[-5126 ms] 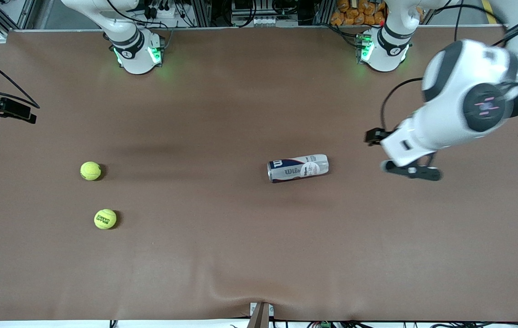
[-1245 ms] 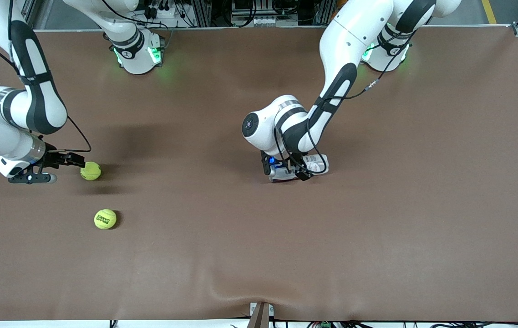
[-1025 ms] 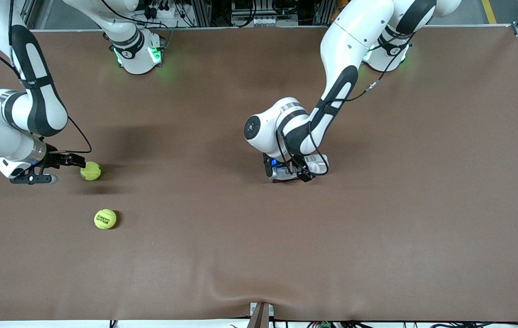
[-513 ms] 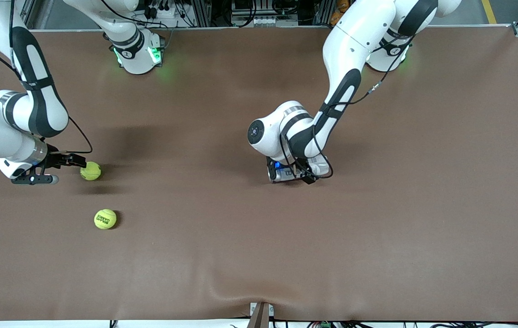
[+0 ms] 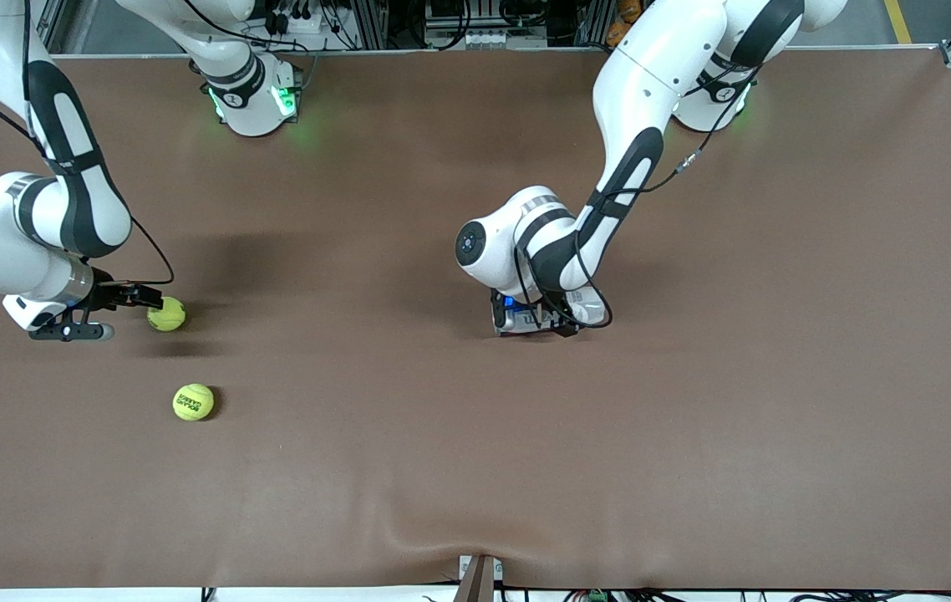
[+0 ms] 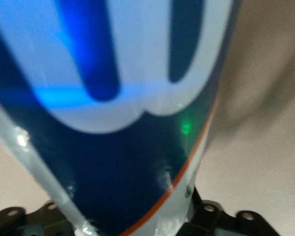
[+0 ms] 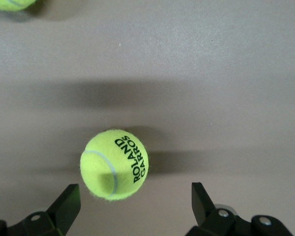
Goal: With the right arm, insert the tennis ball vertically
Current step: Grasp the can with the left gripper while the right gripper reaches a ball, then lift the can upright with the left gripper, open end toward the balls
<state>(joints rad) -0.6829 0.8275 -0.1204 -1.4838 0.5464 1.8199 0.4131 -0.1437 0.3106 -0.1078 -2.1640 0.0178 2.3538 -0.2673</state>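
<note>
Tennis ball (image 7: pixel 114 164) before spread right claw (image 7: pixel 135 202); left claw (image 5: pixel 536 318) around can (image 6: pixel 123 118), grip unclear.

Two tennis balls (image 5: pixel 166 314) (image 5: pixel 193 402), one can (image 5: pixel 546 314)

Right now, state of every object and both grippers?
tennis ball can: lying on its side on the table, left gripper around it.
left gripper: at the can; grip not confirmed.
right gripper: open, low beside one tennis ball.
tennis ball: on the table, loose.
second tennis ball: on the table, nearer the camera, untouched.
</note>
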